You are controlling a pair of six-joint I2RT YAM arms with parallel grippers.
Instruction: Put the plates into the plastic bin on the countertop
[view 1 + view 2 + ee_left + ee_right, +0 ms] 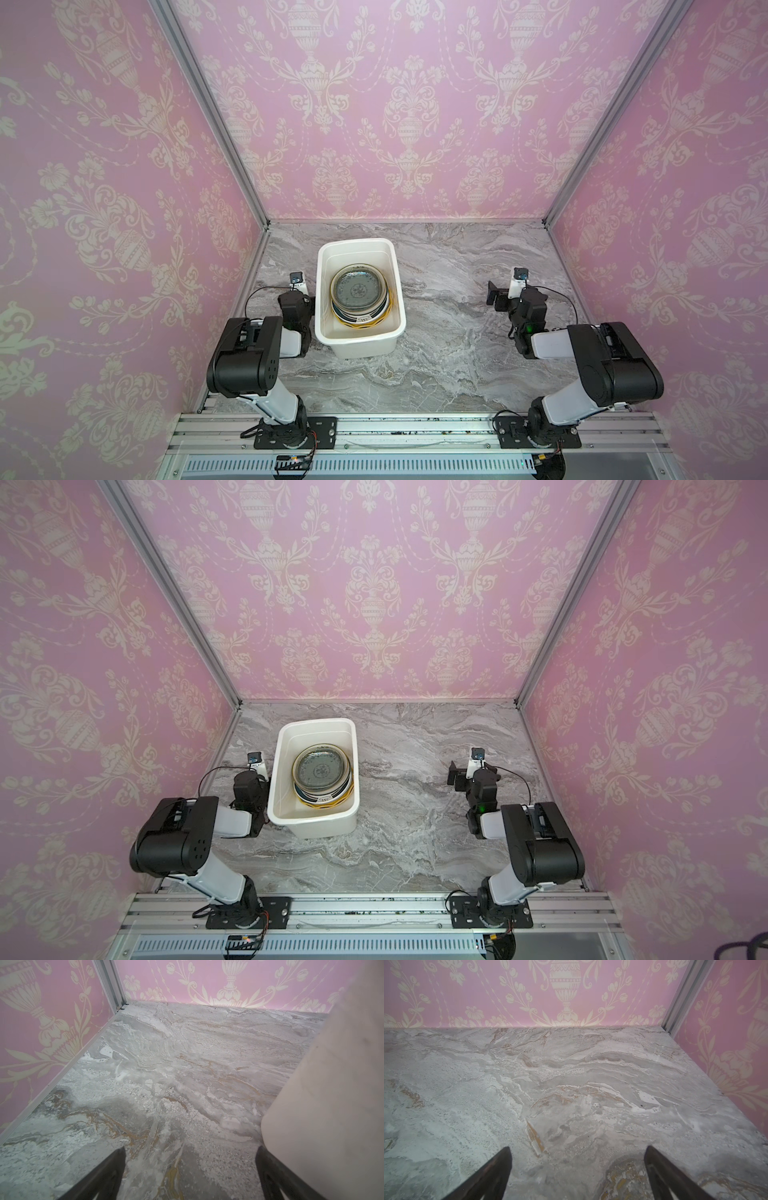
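nearest us runs the ribbed aluminium rail (395, 424) along the front edge of the worktop (457, 353). beyond it we see the plastic bin (360, 347) standing on the grey marbled worktop, left of its middle and nearer the left edge than the right, roughly halfway between the front and back edges. the plates (358, 292) lie stacked inside the bin. in both top views the uppermost plate is greyish and see-through, and below it a dark-rimmed white edge and a yellow edge peek out toward the front.

the left fingers (104, 1176) stand wide apart and hold nothing, low over bare worktop in the gap between the bin and the left edge. in the left wrist view one finger sits just beside the bin's outer wall, and we cannot tell whether it touches. the right fingers (490, 1176) are likewise spread wide and empty over bare worktop toward the right edge, well apart from the bin. pink wallpaper (415, 104) with cream urns closes in the back and both sides.
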